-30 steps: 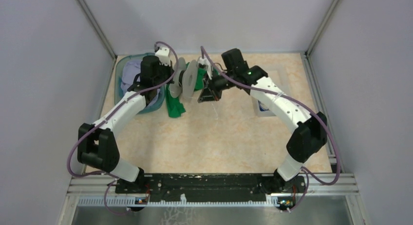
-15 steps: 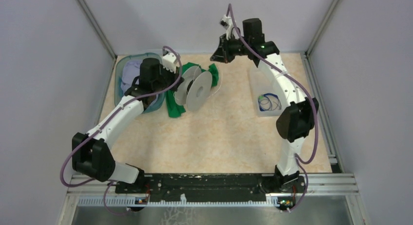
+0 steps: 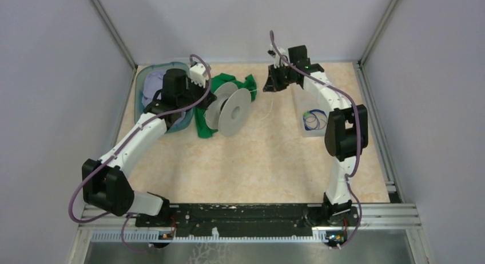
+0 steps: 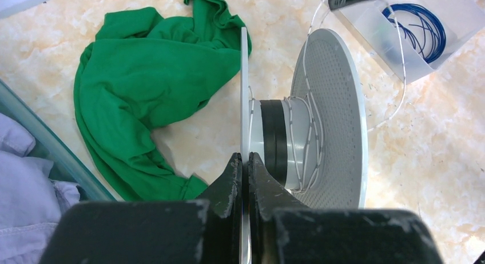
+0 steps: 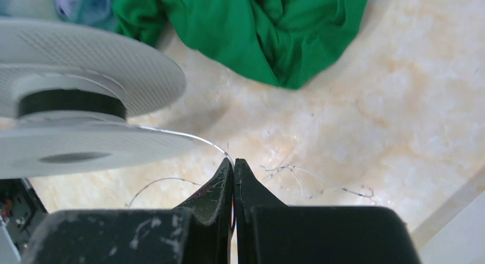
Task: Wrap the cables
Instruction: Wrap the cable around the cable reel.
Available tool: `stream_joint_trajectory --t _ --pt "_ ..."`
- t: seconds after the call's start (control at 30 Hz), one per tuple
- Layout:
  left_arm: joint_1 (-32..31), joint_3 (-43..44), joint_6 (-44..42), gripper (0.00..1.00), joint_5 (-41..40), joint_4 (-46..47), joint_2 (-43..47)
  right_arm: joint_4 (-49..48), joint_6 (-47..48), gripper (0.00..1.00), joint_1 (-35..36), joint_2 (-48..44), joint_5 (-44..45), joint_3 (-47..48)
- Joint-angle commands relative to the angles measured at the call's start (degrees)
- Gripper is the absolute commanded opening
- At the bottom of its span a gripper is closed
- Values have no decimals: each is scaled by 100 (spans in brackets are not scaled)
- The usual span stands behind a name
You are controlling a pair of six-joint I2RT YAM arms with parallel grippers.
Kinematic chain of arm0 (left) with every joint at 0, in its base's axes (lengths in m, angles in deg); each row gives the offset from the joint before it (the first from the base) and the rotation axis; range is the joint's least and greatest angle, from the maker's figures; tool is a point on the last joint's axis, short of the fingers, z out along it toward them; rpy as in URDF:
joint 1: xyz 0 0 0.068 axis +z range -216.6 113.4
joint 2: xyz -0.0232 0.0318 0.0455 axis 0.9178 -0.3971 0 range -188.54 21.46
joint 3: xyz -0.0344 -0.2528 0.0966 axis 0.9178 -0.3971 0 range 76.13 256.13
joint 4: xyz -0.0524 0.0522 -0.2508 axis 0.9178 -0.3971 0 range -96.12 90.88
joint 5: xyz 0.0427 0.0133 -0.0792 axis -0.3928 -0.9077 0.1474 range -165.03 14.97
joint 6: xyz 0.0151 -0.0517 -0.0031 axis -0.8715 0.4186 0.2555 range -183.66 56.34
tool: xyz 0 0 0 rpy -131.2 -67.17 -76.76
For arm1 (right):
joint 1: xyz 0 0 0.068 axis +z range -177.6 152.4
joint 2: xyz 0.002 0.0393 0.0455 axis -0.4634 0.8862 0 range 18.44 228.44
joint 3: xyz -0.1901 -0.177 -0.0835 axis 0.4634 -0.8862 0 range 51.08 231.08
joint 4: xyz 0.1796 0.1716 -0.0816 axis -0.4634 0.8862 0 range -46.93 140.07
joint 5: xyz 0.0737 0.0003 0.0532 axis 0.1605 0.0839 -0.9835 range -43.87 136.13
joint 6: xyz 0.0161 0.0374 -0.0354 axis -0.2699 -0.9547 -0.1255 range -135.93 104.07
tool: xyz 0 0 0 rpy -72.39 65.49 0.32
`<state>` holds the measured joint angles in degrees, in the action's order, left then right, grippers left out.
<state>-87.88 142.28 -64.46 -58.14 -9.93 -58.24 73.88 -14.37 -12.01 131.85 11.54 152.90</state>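
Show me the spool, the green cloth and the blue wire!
spool [image 4: 334, 98]: left wrist view, its dotted disc.
green cloth [image 4: 143, 87]: left wrist view, middle of the fabric.
blue wire [image 4: 423, 27]: left wrist view, middle of its coil.

My bench top [image 3: 269, 155] reads cream, marbled with tan veins. The spool [image 4: 329, 104] is pale grey, with one flange stippled in fine dots and a black band round the hub. It carries the whitish cable [image 4: 309, 132]. Toward the far edge lies a plain green cloth [image 4: 148, 87]. At the far left corner I see lilac fabric [image 4: 23, 195] in a teal bin [image 3: 138, 92]. A dark blue cable [image 4: 420, 27] sits in a clear tray [image 4: 394, 58] by the right edge. The left gripper [image 4: 245, 161] and right gripper [image 5: 233, 167] are black, scuffed grey.
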Motion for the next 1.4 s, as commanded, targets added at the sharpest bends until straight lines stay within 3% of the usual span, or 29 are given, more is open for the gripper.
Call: stream_joint_trajectory --t 0.0,0.4,0.6,0.8,1.17,1.23,1.37 --pt "56 437 232 0 3 104 211 -443 413 0 20 -175 198 -373" --pt "325 967 835 0 357 17 87 -907 427 1 298 -209 20 -1379" --pt "619 1106 1597 0 357 15 89 -1231 187 3 401 -425 -318 -1839" --pt "846 1272 2274 0 340 -58 -16 -1466 24 9 672 -706 -668 -2283" --pt "1007 1356 2588 0 176 -172 14 -1817 -211 30 928 -880 -750 -2594" --pt "1047 1357 2646 0 90 -185 16 -1900 -249 30 1009 -930 -749 -2665" --pt "1149 1339 2793 0 -21 -194 -6 -1896 -140 19 1229 -1034 -710 -2776"
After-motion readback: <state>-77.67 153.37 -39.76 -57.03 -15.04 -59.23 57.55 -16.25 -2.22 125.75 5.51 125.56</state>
